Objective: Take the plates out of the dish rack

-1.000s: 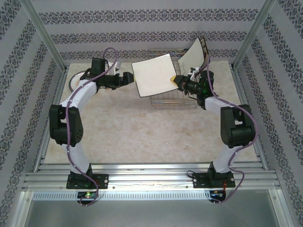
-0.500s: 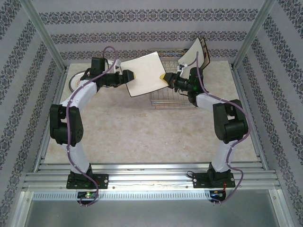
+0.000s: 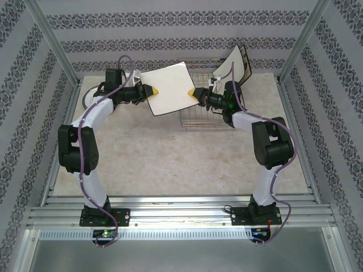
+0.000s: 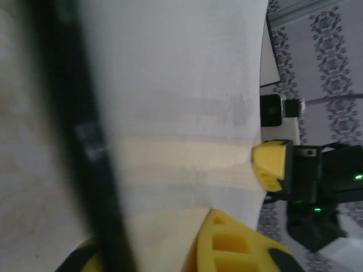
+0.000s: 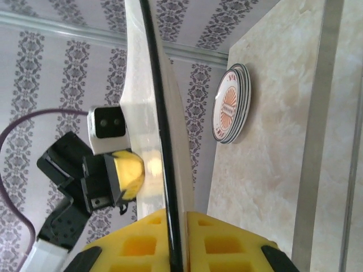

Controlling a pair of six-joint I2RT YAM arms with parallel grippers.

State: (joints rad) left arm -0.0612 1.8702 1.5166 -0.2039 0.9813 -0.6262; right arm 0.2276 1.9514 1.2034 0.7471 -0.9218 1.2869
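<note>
Leftward since the earlier frame, the square plate (image 3: 169, 88) hangs upper centre, left of the dish rack (image 3: 205, 120). Now the left gripper (image 3: 152, 90) clamps its left edge while the right gripper (image 3: 193, 93) pinches the right edge. It spans between them, seemingly ready for handover.

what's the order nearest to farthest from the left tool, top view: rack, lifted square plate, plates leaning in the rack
1. lifted square plate, gripped in the left tool, right beside it.
2. rack, further to the right.
3. leaning plates, at the rack's far right end.
</note>
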